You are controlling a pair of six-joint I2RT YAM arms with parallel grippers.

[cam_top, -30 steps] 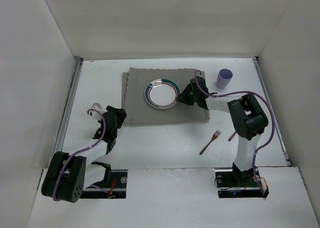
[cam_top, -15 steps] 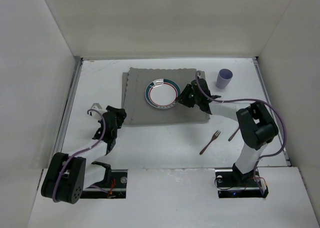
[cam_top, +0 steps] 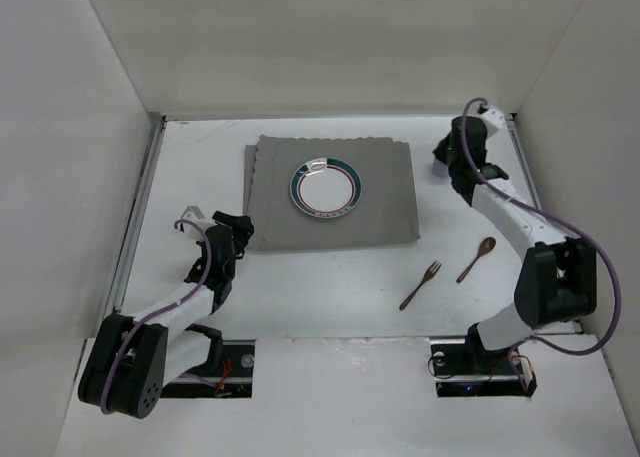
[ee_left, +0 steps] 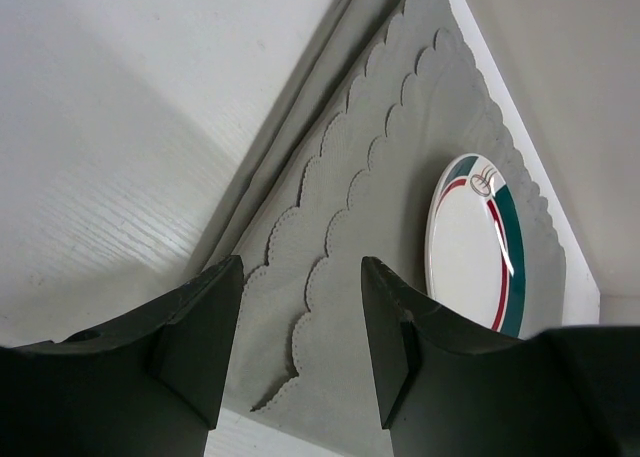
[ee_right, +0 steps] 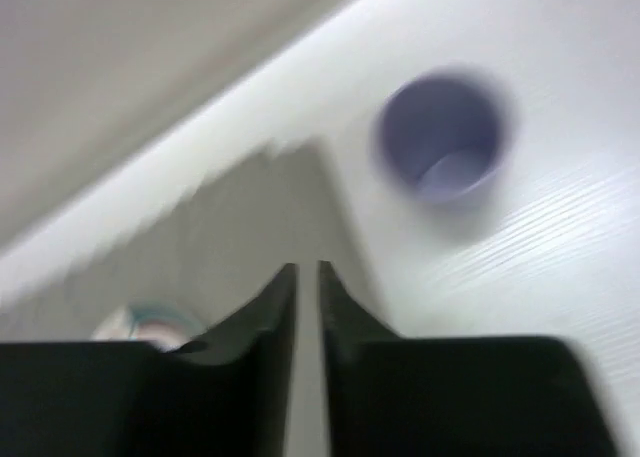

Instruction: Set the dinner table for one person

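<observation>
Grey scalloped cloth mat (ee_left: pixel 400 177) lies near gaping empty left jaws; right jaws closed, empty.

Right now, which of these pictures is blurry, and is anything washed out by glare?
Right wrist view: blurred throughout, the purple cup smeared at its rim. Left wrist view: sharp, with the scallops of the grey mat and the plate crisp. Top external view: evenly lit, soft shadows, no glare.

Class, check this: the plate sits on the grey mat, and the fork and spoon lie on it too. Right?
Not quite. The plate sits on the mat, but the fork and spoon lie off it on the bare table, as the top view shows.
</observation>
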